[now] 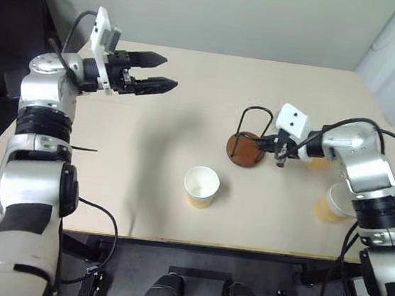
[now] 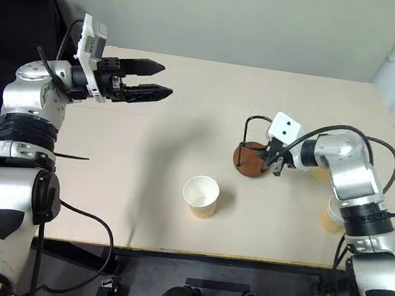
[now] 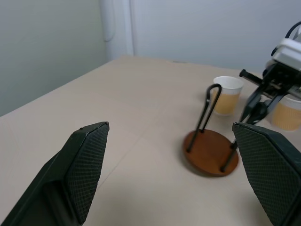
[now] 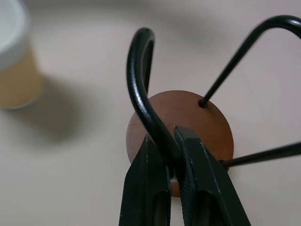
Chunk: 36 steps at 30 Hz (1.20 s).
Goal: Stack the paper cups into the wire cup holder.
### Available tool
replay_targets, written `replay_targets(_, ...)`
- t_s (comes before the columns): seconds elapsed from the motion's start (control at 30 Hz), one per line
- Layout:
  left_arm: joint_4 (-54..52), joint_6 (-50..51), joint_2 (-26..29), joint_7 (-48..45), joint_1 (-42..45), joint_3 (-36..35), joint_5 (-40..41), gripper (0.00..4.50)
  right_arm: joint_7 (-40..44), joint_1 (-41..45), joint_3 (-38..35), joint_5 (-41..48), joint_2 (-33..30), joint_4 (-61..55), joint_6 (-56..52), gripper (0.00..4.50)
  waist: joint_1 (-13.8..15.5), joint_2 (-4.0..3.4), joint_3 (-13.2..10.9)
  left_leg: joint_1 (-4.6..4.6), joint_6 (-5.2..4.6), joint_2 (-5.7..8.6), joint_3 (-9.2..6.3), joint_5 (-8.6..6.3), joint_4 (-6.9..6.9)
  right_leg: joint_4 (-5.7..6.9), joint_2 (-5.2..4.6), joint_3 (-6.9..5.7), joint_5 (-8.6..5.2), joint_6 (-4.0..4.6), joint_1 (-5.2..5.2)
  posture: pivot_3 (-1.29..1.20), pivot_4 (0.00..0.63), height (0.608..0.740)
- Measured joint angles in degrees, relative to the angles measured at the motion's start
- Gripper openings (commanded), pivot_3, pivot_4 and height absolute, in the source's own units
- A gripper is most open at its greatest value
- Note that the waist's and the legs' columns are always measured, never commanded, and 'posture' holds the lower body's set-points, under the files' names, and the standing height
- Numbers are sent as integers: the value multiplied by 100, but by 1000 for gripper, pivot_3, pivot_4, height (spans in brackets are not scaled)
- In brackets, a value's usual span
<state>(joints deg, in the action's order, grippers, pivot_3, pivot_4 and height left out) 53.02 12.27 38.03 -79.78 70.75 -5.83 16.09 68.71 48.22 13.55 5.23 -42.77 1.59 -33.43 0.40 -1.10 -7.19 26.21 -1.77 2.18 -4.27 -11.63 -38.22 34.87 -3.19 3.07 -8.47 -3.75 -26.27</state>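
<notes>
Table [image 1: 192, 69], pale, wide. Left gripper [image 1: 164, 73] hangs above its far left part, jaws spread full, empty. Right gripper [image 4: 171, 155] is clamped on a black wire loop of the wire cup holder [image 1: 247, 148], right of centre, disc base tilted. Holder looks stiff, thin-wired, probably light and tippy; the loop is a fair handle. Three paper cups upright: one [image 1: 201, 185] at the near middle, one [image 1: 332, 203] near right, one [image 3: 226, 94] behind the right arm. Cups seem light and crushable; pinch a rim gently.
</notes>
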Motion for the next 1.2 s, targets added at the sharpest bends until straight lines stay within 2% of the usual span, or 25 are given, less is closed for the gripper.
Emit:
replay_targets(0.17,131,-91,-65,-31,74,4,-32,4500,382,-131,-2,214,-485,-481,-301,30,-12,0,0,-5,-34,-1,-1,-14,1,5,1,2,0,-1,0,0,150,740)
replay_targets(0.6,203,-120,-106,-115,83,3,-38,4500,453,-437,325,107,-532,-626,-42,30,-20,1,0,-8,-54,-4,1,-6,-4,8,2,6,4,-7,3,0,150,740)
replay_targets(0.73,202,-120,-100,-124,83,3,-38,4500,505,-440,480,-114,-613,-429,256,1163,-22,4,2,-14,-56,-3,2,-5,-5,8,4,3,5,-8,8,0,150,740)
replay_targets(1.03,202,-120,-99,-128,83,3,-38,4500,544,-468,552,-208,-567,-282,373,4478,-23,3,2,-13,-58,-4,6,-4,-4,7,7,2,5,-9,7,0,150,740)
replay_targets(1.2,202,-120,-102,-126,83,4,-39,4500,657,-459,454,-12,-653,-324,105,4478,-15,3,2,-10,-58,-3,7,-4,-4,6,3,4,5,-9,7,0,150,740)
